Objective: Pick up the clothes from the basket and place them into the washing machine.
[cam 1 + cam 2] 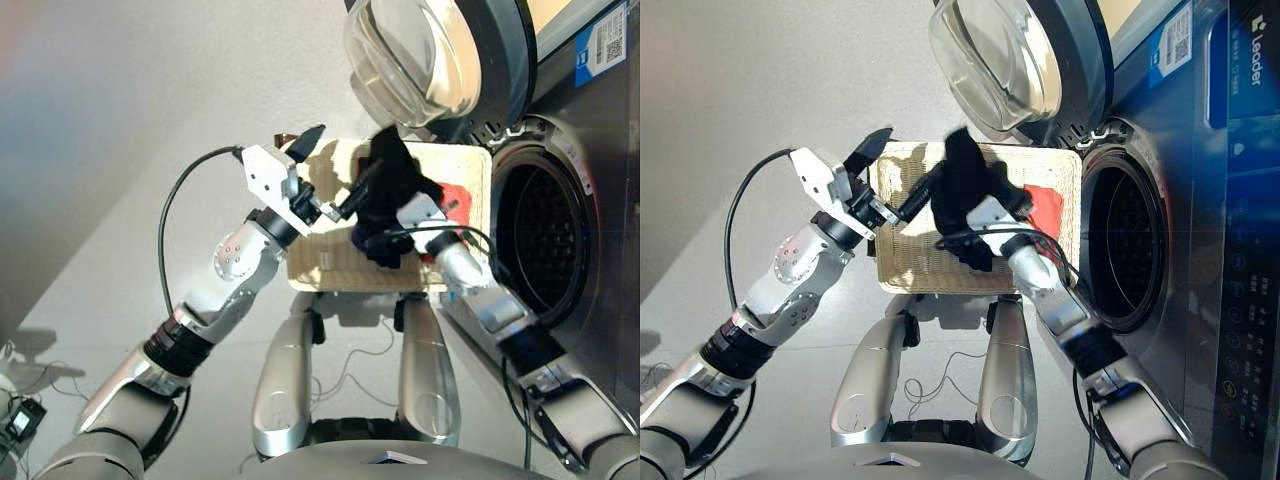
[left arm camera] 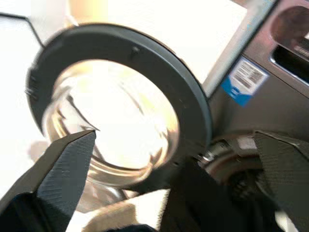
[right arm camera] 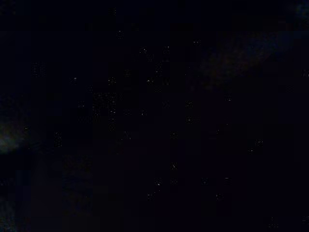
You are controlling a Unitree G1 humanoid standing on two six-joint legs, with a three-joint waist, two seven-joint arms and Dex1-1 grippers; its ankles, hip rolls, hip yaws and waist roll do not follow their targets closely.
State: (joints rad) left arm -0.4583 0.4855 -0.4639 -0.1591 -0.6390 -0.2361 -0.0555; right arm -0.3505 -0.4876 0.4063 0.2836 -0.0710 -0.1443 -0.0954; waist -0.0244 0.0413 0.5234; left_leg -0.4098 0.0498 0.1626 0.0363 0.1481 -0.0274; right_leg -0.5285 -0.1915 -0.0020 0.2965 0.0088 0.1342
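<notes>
Left eye view: black garment [image 1: 392,180] bunched over basket [image 1: 325,265], hiding right claw [image 1: 385,235]

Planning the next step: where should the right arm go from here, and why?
Probably swing the right gripper toward the washing machine's open drum. The black garment hangs around it, raised above the basket, and the door is open.

Left pincer [image 1: 335,172] spread wide, raised; right pincer [image 1: 970,235] cloth-covered, forearm angled inward.
</notes>
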